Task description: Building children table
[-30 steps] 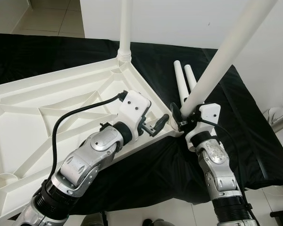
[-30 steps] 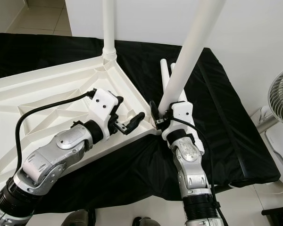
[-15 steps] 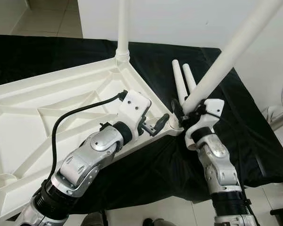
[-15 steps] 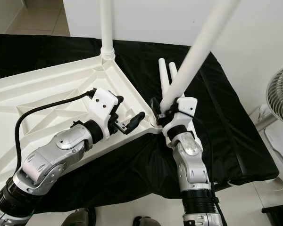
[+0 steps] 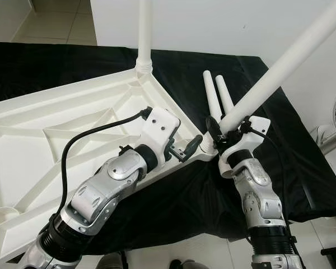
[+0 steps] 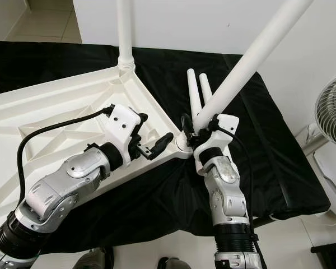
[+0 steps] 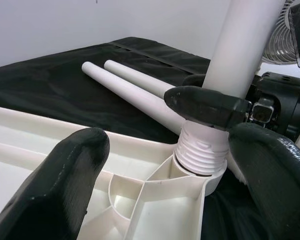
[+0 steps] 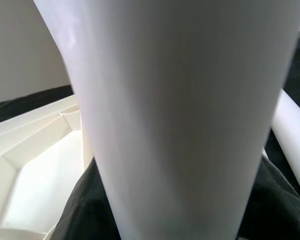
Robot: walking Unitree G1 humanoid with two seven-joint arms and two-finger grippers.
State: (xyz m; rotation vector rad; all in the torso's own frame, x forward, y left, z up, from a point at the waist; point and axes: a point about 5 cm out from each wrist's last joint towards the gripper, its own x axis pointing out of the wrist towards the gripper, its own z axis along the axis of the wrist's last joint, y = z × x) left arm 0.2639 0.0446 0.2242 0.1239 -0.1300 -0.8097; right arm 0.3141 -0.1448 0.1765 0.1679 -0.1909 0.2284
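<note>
An upside-down white plastic tabletop (image 5: 56, 112) lies on a black cloth. One white leg (image 5: 144, 33) stands upright in its far corner. At the near right corner socket (image 7: 200, 150), a second white leg (image 5: 280, 61) leans up and to the right, its threaded end in the socket. My right gripper (image 5: 223, 130) is shut on this leg just above the thread. My left gripper (image 5: 186, 150) is open beside the same corner, its fingers (image 7: 75, 170) spread on either side of the tabletop's rim. Two loose legs (image 5: 215, 98) lie on the cloth behind the corner.
The black cloth (image 5: 302, 157) covers the surface and hangs over its near edge. A white wall stands behind. A fan (image 6: 333, 106) is at the right on a tiled floor.
The held leg has tipped further to the right and lower, my right wrist turning with it. My left gripper has stayed by the corner.
</note>
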